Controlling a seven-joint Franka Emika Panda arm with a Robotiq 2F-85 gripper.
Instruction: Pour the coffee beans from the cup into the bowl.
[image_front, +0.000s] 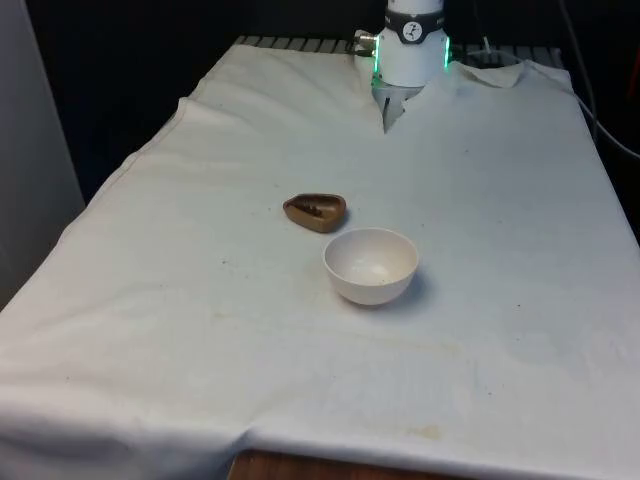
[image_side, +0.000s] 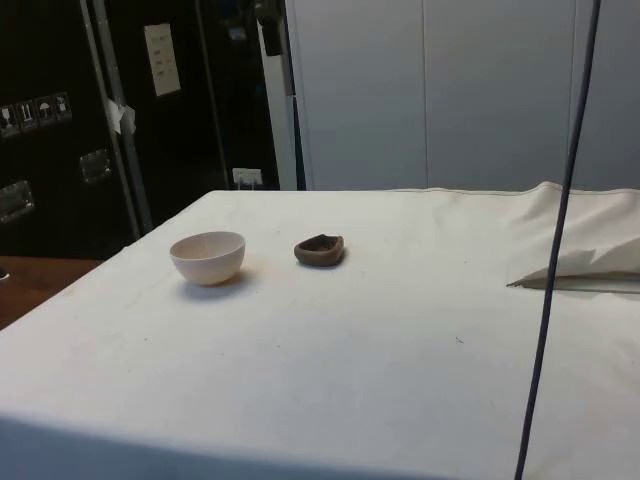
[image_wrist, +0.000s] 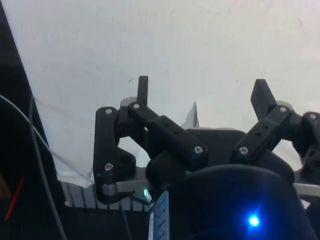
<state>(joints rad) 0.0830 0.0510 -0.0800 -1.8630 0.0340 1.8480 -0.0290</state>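
The white bowl (image_front: 370, 265) serves as the landmark: it sits on the cloth-covered counter (image_front: 200, 330), and the cup (image_front: 315, 211), a small, low brown dish with an uneven, somewhat pointed rim, stands just beside it on the side toward the robot's base and slightly toward the front view's left, the two close but apart. In the side view the cup (image_side: 320, 250) sits near the bowl (image_side: 208, 257) with a clear strip of cloth between them. Something dark lies inside the cup, likely the coffee beans, though too small to make out singly. The end effector (image_wrist: 200, 92) hangs well away from the bowl, above bare cloth, its two fingers spread wide with nothing between them. The cup looks light, stiff and shallow, so it should lift easily but may spill if tilted early; its low wall offers little to hold, so pinching across the rim, one finger inside and one outside, on the side away from the bowl seems best. The glazed-looking surface could be slippery.
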